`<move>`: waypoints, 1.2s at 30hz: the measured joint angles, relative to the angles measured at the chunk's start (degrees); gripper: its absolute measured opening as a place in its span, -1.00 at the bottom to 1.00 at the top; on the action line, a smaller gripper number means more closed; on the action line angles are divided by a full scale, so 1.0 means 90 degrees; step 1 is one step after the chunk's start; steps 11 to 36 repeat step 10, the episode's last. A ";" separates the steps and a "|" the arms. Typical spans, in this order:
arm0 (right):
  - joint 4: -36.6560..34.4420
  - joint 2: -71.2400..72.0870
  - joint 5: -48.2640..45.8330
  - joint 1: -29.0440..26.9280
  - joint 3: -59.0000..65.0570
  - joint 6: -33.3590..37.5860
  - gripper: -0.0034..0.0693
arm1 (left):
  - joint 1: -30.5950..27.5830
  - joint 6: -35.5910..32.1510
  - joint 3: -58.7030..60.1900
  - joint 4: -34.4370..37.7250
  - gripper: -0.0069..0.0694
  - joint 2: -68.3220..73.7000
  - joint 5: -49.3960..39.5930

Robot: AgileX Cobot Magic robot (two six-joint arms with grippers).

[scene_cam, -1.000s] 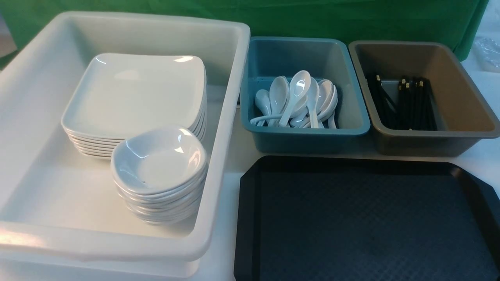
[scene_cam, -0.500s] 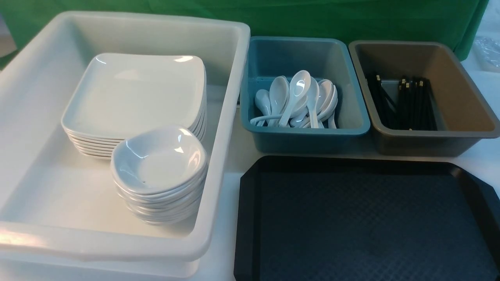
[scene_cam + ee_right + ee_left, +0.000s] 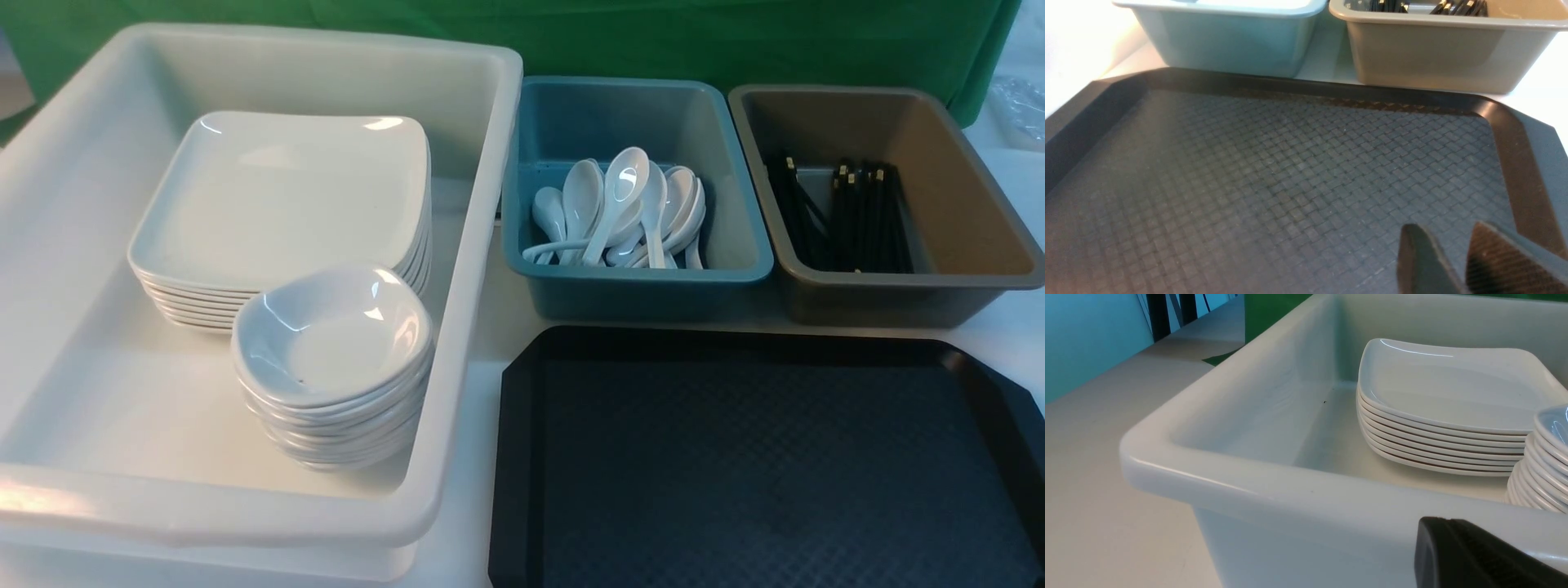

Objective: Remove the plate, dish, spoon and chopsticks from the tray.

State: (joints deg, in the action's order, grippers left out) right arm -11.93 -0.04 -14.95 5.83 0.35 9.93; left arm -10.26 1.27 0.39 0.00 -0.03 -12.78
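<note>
One tray, two bins, one tub; left tool closed and empty, right tool narrowly parted, empty.

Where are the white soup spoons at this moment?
In the front view, the spoons lie in the teal bin, between the white tub and the brown bin.

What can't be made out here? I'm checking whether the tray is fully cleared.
- Tray: its near edge is cut off by the frame in the front and right wrist views.
- Lower spoons: hidden under the pile, front view.
- Chopsticks: too dark and packed to count.
- Left gripper: mostly cut off by the wrist view's frame.
- Right gripper: only the tips show, slightly apart, nothing between them.
</note>
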 joint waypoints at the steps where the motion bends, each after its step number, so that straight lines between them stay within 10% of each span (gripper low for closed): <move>1: 0.0000 0.0000 0.0000 0.0000 0.0000 0.0000 -0.29 | 0.0000 0.0000 0.0000 0.0000 -0.79 0.0000 0.0000; 36: 0.0000 0.0000 0.0000 0.0000 0.0000 0.0000 -0.26 | 0.0000 0.0000 0.0000 0.0000 -0.79 0.0000 0.0000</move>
